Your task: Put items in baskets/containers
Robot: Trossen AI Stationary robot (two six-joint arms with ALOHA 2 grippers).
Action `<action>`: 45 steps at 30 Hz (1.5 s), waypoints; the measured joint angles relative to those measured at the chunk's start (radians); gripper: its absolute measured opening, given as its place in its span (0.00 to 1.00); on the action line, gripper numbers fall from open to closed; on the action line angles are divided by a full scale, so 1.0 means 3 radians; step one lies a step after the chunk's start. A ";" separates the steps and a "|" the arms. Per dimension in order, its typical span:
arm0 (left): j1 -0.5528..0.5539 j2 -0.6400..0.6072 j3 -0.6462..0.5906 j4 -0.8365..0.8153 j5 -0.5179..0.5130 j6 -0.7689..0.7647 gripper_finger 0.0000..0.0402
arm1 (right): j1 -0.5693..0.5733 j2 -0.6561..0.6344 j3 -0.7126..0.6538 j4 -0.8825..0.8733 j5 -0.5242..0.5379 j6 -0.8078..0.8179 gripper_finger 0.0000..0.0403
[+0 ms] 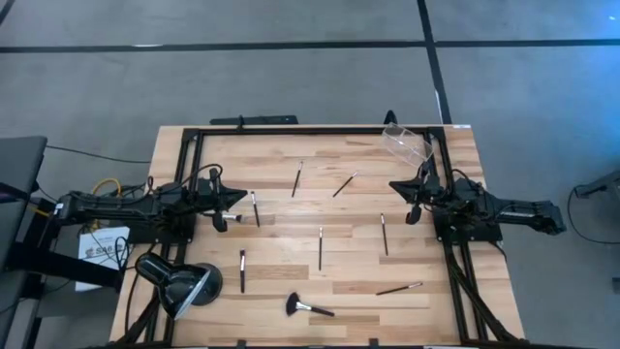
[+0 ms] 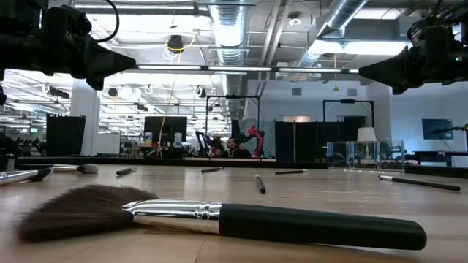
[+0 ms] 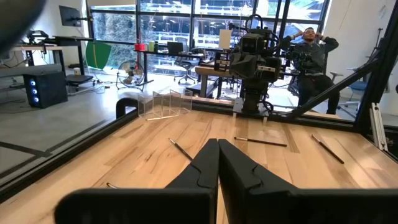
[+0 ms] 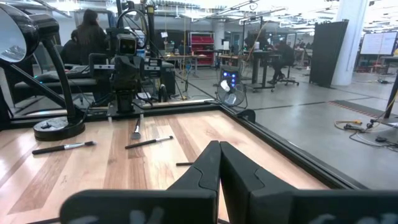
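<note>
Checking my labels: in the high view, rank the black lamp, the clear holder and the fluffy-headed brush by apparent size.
1. Black lamp, clearly largest.
2. Clear holder.
3. Fluffy-headed brush, about as long as the holder but far slimmer.

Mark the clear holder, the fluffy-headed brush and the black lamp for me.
Clear transparent plastic holder [image 1: 407,143], high view, its top wall.
Large fluffy black-headed brush [image 1: 292,304], high view, bristle head.
Black dome-shaped lamp [image 1: 194,288], high view, its shade.
</note>
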 joint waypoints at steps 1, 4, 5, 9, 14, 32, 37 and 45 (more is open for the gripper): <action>0.0000 0.0000 -0.0001 0.0000 0.0001 0.0000 0.01 | 0.0000 -0.0001 0.0000 0.0001 0.0000 0.0000 0.00; 0.0000 0.0000 -0.0001 0.0000 0.0000 0.0000 0.01 | 0.0001 -0.0001 -0.0001 0.0001 0.0001 0.0000 0.00; 0.0000 -0.0001 0.0000 0.0000 0.0001 0.0000 0.01 | 0.0001 -0.0001 -0.0001 0.0001 0.0000 0.0000 0.00; 0.0000 -0.0001 0.0000 0.0000 0.0001 0.0000 0.01 | 0.0001 0.0000 0.0000 0.0001 0.0001 0.0000 0.00; 0.0000 0.0000 -0.0001 0.0000 0.0000 0.0000 0.01 | 0.0000 0.0000 -0.0001 0.0001 0.0001 0.0000 0.00; -0.0001 -0.0001 -0.0001 0.0197 0.0001 0.0001 0.01 | 0.0001 0.0000 0.0000 0.0000 0.0001 -0.0323 0.00; 0.0000 -0.0001 -0.0001 0.0197 0.0000 0.0000 0.01 | 0.0001 0.0000 0.0000 0.0010 0.0001 -0.0324 0.00; -0.0001 -0.0001 -0.0001 0.0202 0.0001 -0.0134 0.01 | 0.0000 0.0000 -0.0001 0.0553 0.0001 -0.0158 0.00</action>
